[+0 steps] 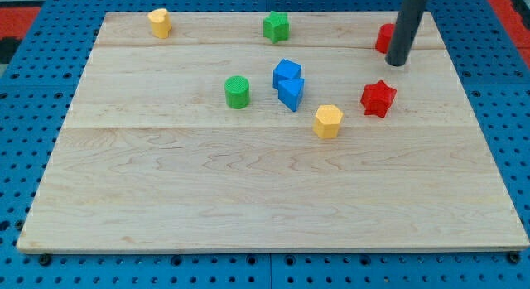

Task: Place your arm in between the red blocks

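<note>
The bare wooden desk fills the view's bottom half; no block lies there.

Next in depth is the yellow hexagonal block, then the red star-shaped block to its right. Further up lie the green cylinder and two blue blocks touching each other: a blue triangular block in front and a blue cube behind.

The second red block sits near the view's top right, partly hidden by the rod, but its shape can be made out as a cylinder. At the far edge stand the green block and the yellow block.

Handling judgement: both red blocks appear small, light and rigid. They will likely slide at any touch on the smooth wood. No hold is called for; the task requires placement in the gap, so contact is best avoided.

Arm pose: the rod is near vertical, descending from the view's top. My tip rests just below and right of the upper red block, close beside it, with the red star well below. The tip lies roughly between the two, nearer the upper one. There are no fingers on this rig; nothing is held.
</note>
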